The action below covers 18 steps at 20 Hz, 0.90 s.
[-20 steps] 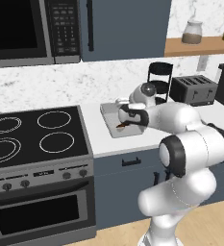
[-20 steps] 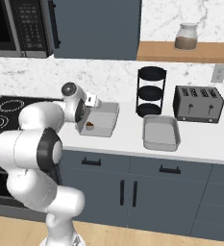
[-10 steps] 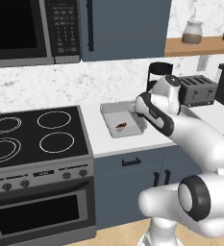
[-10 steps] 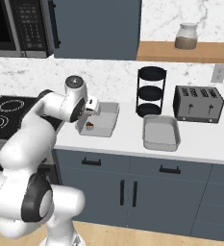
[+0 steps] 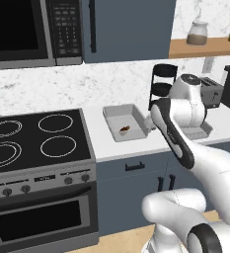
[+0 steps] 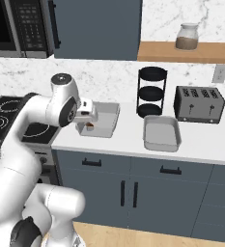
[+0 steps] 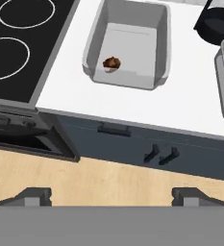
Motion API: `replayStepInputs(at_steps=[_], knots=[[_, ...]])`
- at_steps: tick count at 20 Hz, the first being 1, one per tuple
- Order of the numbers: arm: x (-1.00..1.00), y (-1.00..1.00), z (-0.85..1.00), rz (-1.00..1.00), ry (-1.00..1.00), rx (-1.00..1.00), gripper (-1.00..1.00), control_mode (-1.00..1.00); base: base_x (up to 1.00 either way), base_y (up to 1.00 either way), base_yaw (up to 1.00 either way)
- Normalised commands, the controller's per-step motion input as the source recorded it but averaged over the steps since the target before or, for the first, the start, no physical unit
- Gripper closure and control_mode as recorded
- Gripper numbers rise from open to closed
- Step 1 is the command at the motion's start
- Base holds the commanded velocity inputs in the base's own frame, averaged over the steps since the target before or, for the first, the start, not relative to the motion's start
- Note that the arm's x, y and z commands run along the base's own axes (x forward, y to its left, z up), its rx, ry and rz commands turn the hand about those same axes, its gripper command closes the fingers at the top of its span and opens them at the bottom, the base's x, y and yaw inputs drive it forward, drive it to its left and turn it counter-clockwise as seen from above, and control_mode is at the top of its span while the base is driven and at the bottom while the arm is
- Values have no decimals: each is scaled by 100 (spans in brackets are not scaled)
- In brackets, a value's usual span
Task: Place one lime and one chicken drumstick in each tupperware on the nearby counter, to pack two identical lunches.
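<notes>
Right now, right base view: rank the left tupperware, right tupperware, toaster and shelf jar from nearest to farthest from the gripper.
From the gripper:
1. Left tupperware, right beside it.
2. Right tupperware, further right on the counter.
3. Toaster, back right.
4. Jar, up on the wooden shelf.

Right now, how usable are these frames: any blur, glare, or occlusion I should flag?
Left base view: sharp and evenly lit, but the arm covers part of the right tupperware. Right base view: clear, with the arm overlapping the left tupperware. Hand view: sharp, the drumstick plainly visible, no glare on the counter.
</notes>
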Motion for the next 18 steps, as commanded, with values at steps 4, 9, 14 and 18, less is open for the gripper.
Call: replayStepInputs(at_steps=[4, 9, 14, 18], knots=[[-100, 0, 35, 3, 12, -7, -100, -100, 0, 0, 0], [-100, 0, 37, 1, 16, -7, -100, -100, 0, 0, 0], [-78, 0, 38, -4, 5, 4, -100, -100, 0, 0, 0], [-49, 0, 40, -5, -2, 14, -100, -100, 0, 0, 0]])
